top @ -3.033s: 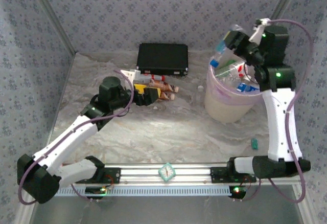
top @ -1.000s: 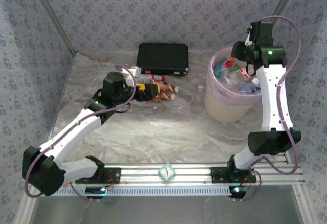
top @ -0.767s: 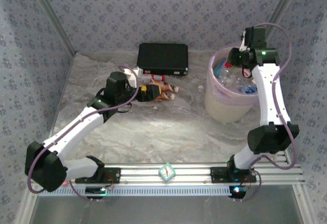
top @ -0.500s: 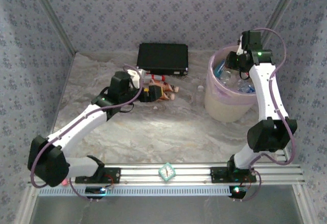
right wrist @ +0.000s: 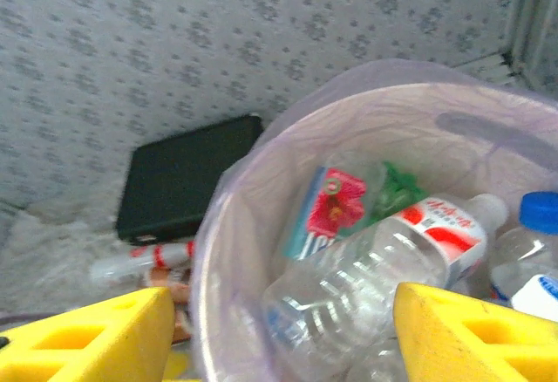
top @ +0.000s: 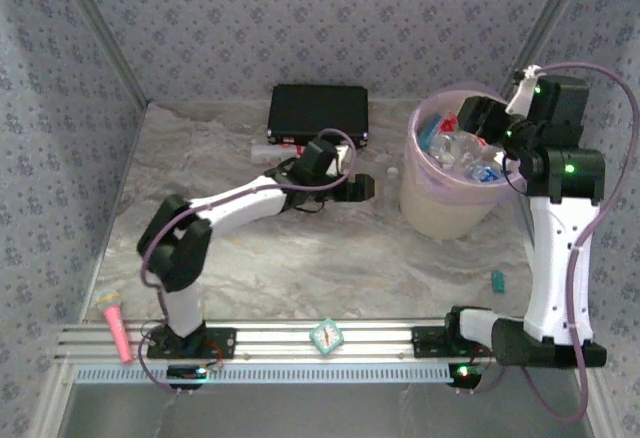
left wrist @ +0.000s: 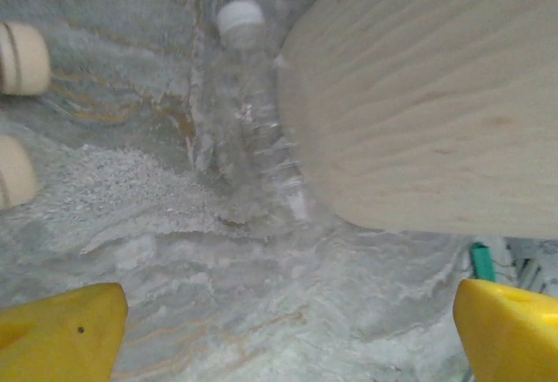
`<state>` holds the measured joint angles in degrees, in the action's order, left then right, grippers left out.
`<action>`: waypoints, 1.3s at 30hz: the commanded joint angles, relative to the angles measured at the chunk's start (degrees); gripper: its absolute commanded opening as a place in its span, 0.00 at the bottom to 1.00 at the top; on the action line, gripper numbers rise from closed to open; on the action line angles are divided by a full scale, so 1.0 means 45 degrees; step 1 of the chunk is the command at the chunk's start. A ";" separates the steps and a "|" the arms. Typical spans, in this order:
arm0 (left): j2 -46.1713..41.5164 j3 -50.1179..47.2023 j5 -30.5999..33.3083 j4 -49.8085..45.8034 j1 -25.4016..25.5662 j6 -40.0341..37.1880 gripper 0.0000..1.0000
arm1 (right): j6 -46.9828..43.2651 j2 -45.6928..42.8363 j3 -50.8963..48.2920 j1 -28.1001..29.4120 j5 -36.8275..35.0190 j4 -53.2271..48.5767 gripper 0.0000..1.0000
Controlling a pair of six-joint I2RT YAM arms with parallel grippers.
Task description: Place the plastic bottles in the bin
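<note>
The bin (top: pixel 440 208), a cream bucket with a pink liner, stands at the back right and holds several plastic bottles (top: pixel 462 150). My right gripper (top: pixel 476 118) hovers open over its rim. Below its yellow fingers lies a clear red-labelled bottle (right wrist: pixel 384 264) inside the bin (right wrist: pixel 261 190). My left gripper (top: pixel 366 188) reaches across to the bin's left side, open and empty. Just ahead of it a clear white-capped bottle (left wrist: pixel 253 129) lies against the bin wall (left wrist: pixel 418 94). More bottles (top: pixel 288 144) lie behind the left arm, partly hidden.
A flat black case (top: pixel 318 114) sits at the back centre. Two cream caps (left wrist: pixel 19 57) show at the left of the left wrist view. A pink stick-like object (top: pixel 112 324) lies by the near left rail, and a small green item (top: pixel 495 279) near the right arm.
My left arm swung right, from the bottle pile to the bin's left side. My right gripper moved above the bin toward its right rim and opened wider.
</note>
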<state>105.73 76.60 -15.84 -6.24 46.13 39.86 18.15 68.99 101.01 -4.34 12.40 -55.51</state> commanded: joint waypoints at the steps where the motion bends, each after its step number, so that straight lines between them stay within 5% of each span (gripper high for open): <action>1: 0.1092 0.1156 -0.0481 0.0186 0.0327 0.0739 0.96 | 0.0589 -0.0130 -0.0360 -0.0243 0.1786 -0.0004 0.70; 15: 0.5044 0.4117 -0.1140 0.0514 0.0727 0.2187 0.87 | 0.0664 -0.1111 -0.0352 -0.0383 0.2830 -0.0745 0.80; 20: 0.5764 0.4746 -0.1139 0.0277 0.0729 0.2333 0.76 | 0.0528 -0.1214 -0.0270 -0.0456 0.2859 -0.0905 0.80; 28: 0.5578 0.4747 -0.0706 -0.0184 0.0726 0.2140 0.50 | 0.0400 -0.1274 -0.0421 -0.0715 0.2965 -0.0871 0.80; 39: 0.3411 0.2990 -0.0692 0.0294 0.0284 0.1932 0.49 | 0.0225 -0.1327 0.0273 -0.0768 0.3191 -0.1192 0.79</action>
<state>128.18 93.03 -19.62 -5.41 48.66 50.00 19.92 63.94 100.57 -7.53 25.04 -60.25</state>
